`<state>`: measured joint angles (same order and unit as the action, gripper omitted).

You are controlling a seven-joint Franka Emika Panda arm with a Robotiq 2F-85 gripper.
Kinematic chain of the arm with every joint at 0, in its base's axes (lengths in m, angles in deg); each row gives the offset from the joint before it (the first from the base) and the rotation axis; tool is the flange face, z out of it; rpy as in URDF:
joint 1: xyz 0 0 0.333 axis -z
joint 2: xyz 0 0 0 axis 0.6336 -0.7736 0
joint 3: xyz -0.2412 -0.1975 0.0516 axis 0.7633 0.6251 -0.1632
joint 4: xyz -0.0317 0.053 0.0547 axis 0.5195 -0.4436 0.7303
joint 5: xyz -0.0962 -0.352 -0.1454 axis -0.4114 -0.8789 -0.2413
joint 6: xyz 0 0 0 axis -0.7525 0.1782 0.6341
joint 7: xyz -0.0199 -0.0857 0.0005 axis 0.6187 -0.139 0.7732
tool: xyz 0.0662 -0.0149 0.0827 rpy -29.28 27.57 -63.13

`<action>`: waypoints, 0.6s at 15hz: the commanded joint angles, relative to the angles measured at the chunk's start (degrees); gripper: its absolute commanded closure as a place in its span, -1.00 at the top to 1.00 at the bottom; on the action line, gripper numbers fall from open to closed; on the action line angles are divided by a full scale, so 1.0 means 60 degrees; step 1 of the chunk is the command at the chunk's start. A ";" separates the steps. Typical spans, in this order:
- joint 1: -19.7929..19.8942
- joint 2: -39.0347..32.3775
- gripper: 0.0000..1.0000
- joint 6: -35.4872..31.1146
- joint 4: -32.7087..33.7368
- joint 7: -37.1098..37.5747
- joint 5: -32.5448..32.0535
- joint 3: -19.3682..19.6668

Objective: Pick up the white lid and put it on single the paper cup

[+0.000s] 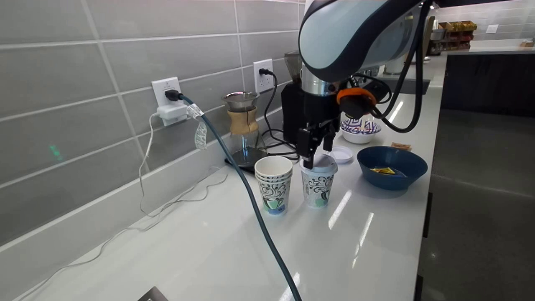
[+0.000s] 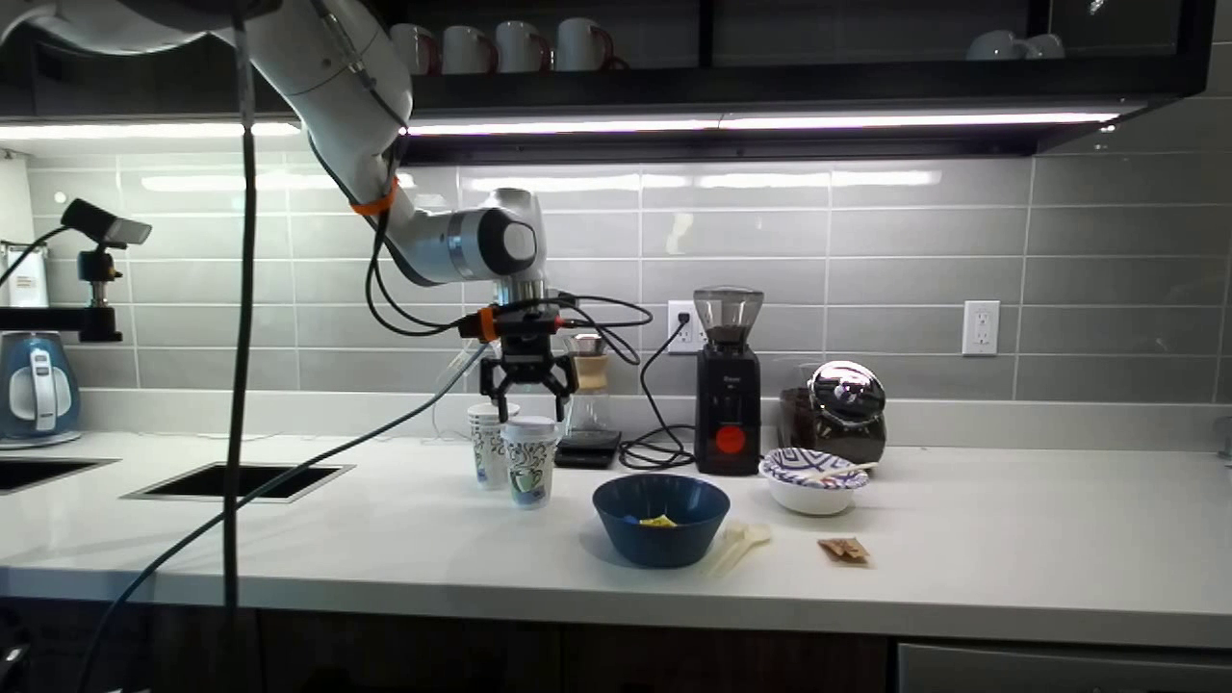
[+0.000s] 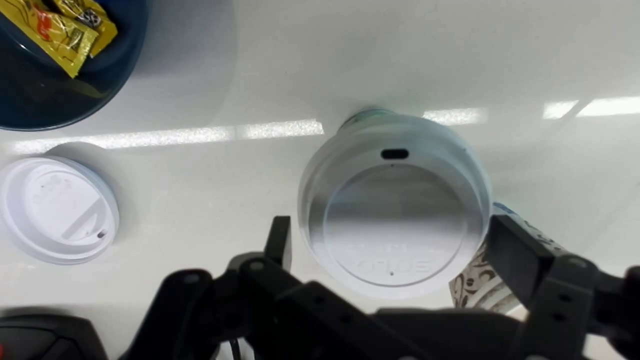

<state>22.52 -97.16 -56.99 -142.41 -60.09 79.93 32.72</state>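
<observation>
In the wrist view, the gripper (image 3: 390, 235) is keeping its two fingers (image 3: 281, 240) wide apart, one on each side of the lid (image 3: 395, 225). At the left of this view, a gap is showing between finger and lid. At the right, the finger is sitting close by the lid's edge; I cannot tell if they are touching. The lid is facing up, its little sip hole lying toward the top of this view and running side to side. A second lid (image 3: 60, 210) is lying well apart.

In an exterior view, the cup (image 2: 529, 472) is standing upright on the counter (image 2: 962, 539), its long axis going straight up and down. The lid is sitting flat on its rim.

In an exterior view, a stack (image 1: 273, 188) of cups is standing just beside the cup, and a blue bowl (image 1: 395, 182) is sitting near.
</observation>
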 commanded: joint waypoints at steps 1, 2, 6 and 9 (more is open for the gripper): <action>0.0068 -0.0037 1.00 0.0058 -0.0013 -0.0204 0.0161 -0.0062; 0.0077 -0.0056 1.00 0.0048 -0.0003 -0.0238 0.0187 -0.0069; 0.0082 -0.0136 1.00 0.0051 0.0025 -0.0290 0.0213 -0.0075; 0.0090 -0.0183 1.00 0.0041 0.0028 -0.0351 0.0231 -0.0087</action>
<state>22.54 -97.91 -56.99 -142.41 -60.47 80.14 32.72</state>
